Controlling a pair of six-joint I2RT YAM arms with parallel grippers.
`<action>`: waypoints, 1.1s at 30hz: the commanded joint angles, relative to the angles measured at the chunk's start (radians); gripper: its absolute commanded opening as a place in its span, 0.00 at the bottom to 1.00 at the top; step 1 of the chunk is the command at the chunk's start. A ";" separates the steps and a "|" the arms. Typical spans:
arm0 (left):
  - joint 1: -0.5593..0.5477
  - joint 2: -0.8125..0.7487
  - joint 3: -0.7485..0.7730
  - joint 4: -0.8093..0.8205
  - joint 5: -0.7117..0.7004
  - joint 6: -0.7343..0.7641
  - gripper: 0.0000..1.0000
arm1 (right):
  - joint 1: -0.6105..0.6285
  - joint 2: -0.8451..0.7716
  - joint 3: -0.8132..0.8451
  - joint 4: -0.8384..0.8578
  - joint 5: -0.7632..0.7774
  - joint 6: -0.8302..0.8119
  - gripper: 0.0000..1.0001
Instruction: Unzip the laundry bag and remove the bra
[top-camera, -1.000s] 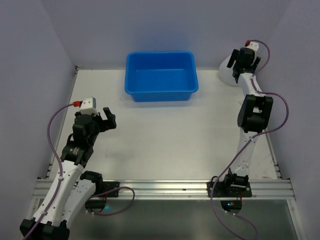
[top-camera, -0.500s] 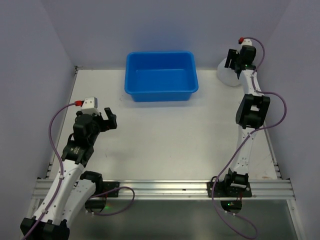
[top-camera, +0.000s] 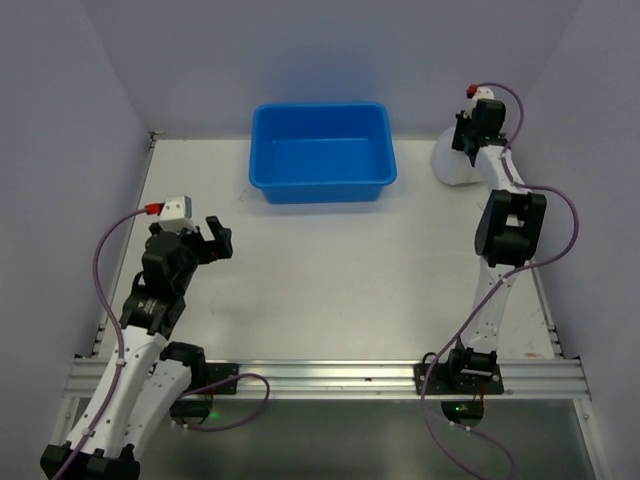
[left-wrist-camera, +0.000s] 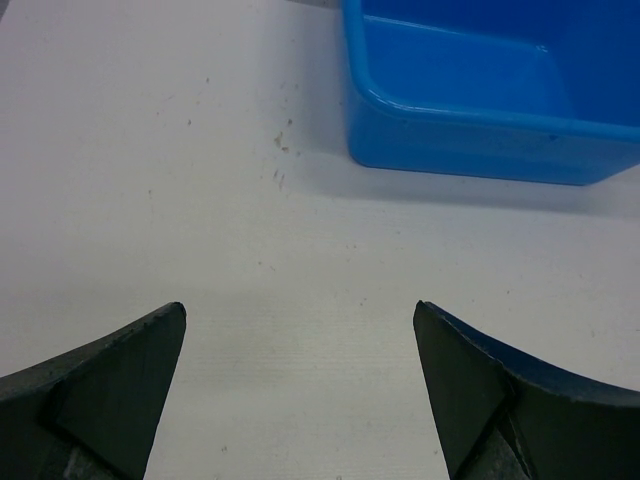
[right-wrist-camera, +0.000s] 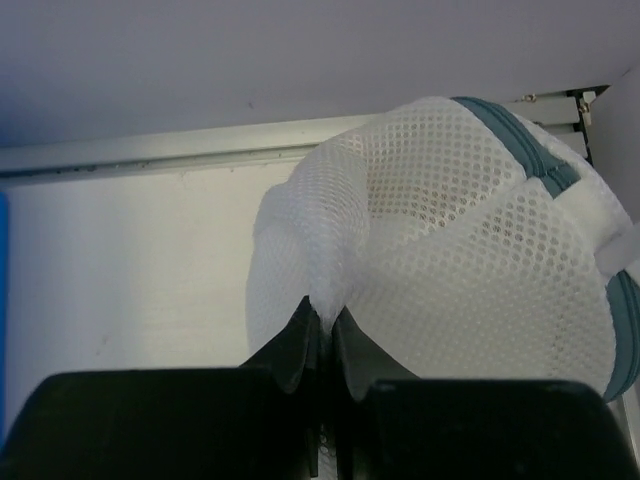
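The laundry bag (top-camera: 453, 160) is a white domed mesh pouch (right-wrist-camera: 450, 260) at the table's far right corner, with a grey-green zip line (right-wrist-camera: 520, 140) along its rim. My right gripper (right-wrist-camera: 327, 312) is shut on a pinched fold of its mesh, seen from above at the bag's right side (top-camera: 470, 135). A faint pinkish tint shows through the mesh; the bra itself is hidden. My left gripper (left-wrist-camera: 300, 320) hangs open over bare table at the near left (top-camera: 215, 240), far from the bag.
A blue rectangular plastic tub (top-camera: 322, 152) stands at the back middle, its corner also in the left wrist view (left-wrist-camera: 480, 110). The back wall and the table's metal edge rail (right-wrist-camera: 150, 155) run right behind the bag. The right wall is close to the bag.
My right gripper went from open to shut, pinching the bag's mesh, and shifted slightly over the bag. The left arm barely moved.
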 joint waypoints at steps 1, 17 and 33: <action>0.008 -0.019 -0.006 0.051 0.011 0.023 1.00 | 0.062 -0.221 -0.143 0.086 0.069 -0.032 0.00; 0.005 -0.018 -0.005 0.037 0.109 -0.009 1.00 | 0.598 -1.038 -0.945 -0.026 0.552 0.125 0.00; 0.014 -0.018 0.000 0.026 0.092 -0.017 1.00 | 1.238 -0.474 -0.836 -0.373 1.074 0.375 0.00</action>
